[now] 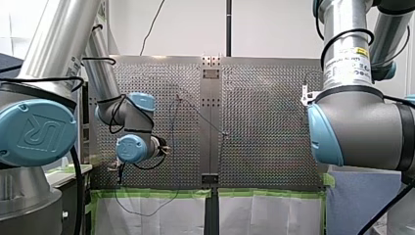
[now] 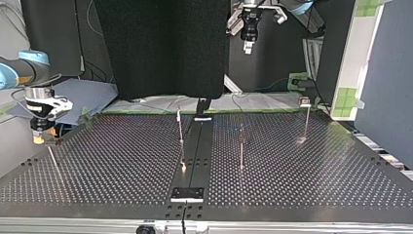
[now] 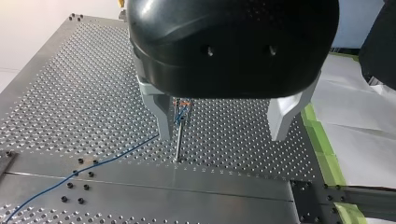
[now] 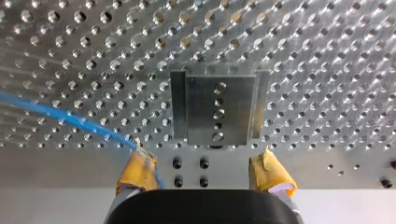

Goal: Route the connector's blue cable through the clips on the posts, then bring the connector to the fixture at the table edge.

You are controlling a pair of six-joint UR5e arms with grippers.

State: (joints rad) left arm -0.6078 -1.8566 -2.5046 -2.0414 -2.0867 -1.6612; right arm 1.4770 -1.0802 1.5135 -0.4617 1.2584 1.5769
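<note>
In the left wrist view my left gripper (image 3: 221, 135) is open above the table. A thin post (image 3: 178, 142) stands between its fingers, close to one finger, with a clip (image 3: 181, 110) at its top. The blue cable (image 3: 88, 165) runs from that clip across the plate. In the right wrist view my right gripper (image 4: 204, 156) is open, with yellow pads. The metal fixture (image 4: 217, 109) lies just ahead of it. The blue cable (image 4: 65, 117) ends at one fingertip (image 4: 138, 161); the connector is not clearly visible. In the top view my right gripper (image 2: 41, 135) hangs at the table's left edge.
Several thin posts (image 2: 180, 127) (image 2: 241, 152) (image 2: 305, 119) stand on the perforated table (image 2: 292, 175). A dark centre strip (image 2: 195, 156) runs across it. Green-taped white sheets (image 1: 156, 213) hang past the table in the front view. My left arm (image 1: 132, 147) is at the front view's left.
</note>
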